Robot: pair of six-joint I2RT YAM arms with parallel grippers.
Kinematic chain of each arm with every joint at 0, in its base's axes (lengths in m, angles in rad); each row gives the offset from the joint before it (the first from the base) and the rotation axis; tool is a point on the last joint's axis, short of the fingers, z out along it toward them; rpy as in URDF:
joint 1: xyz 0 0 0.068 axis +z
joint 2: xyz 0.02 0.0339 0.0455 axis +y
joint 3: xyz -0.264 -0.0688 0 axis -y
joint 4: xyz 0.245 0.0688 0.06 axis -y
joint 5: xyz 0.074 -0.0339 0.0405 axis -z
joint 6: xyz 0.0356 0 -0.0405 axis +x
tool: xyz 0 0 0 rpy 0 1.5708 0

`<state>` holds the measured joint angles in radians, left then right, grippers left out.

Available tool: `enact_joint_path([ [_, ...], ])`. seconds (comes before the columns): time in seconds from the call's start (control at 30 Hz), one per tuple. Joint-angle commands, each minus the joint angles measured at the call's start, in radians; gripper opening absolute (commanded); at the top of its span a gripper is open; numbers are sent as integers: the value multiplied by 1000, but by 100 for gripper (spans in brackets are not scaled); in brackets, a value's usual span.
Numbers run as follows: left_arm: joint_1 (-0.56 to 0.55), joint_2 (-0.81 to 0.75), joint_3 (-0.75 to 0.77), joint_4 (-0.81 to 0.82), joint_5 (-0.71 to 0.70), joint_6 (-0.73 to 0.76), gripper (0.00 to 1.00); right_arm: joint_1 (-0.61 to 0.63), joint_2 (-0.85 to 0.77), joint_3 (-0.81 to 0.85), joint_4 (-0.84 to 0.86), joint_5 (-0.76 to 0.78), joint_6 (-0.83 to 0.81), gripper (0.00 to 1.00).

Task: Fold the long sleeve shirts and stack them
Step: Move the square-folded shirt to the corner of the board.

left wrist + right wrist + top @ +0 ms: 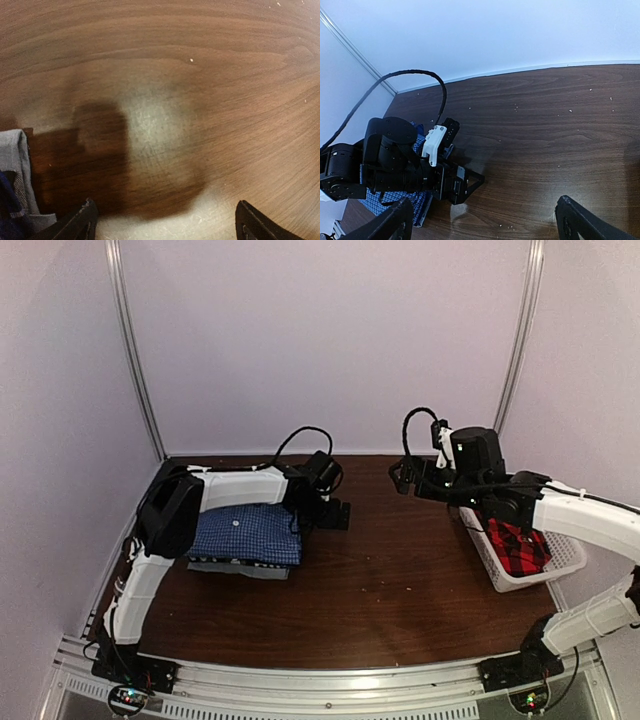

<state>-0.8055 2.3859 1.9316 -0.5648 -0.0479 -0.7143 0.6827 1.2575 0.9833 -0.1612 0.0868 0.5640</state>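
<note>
A folded blue-and-white check shirt [245, 534] lies at the table's left, on top of a darker folded shirt [240, 566]. Its edge shows in the left wrist view as blue cloth [15, 190] and in the right wrist view [395, 200]. A red-and-black plaid shirt [520, 545] lies crumpled in the white basket [530, 582] on the right. My left gripper [336, 514] [167, 227] hangs open just right of the stack, low over bare wood. My right gripper [402, 478] [485, 222] is open and empty, raised left of the basket.
The table [400, 580] is dark wood with white walls close behind and at both sides. An aluminium rail [330, 680] runs along the near edge between the arm bases. The left arm's wrist [440, 175] shows in the right wrist view.
</note>
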Motion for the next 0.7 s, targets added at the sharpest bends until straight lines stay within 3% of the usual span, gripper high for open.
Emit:
enact_joint_path([
  [0.0,39,-27,-85,20,-27,-25,98,-4,4,-10,5,0,7,100],
  [0.67,203,-406,-689,185,-32,-42,98,-3,65,-34,73,-48,27,100],
])
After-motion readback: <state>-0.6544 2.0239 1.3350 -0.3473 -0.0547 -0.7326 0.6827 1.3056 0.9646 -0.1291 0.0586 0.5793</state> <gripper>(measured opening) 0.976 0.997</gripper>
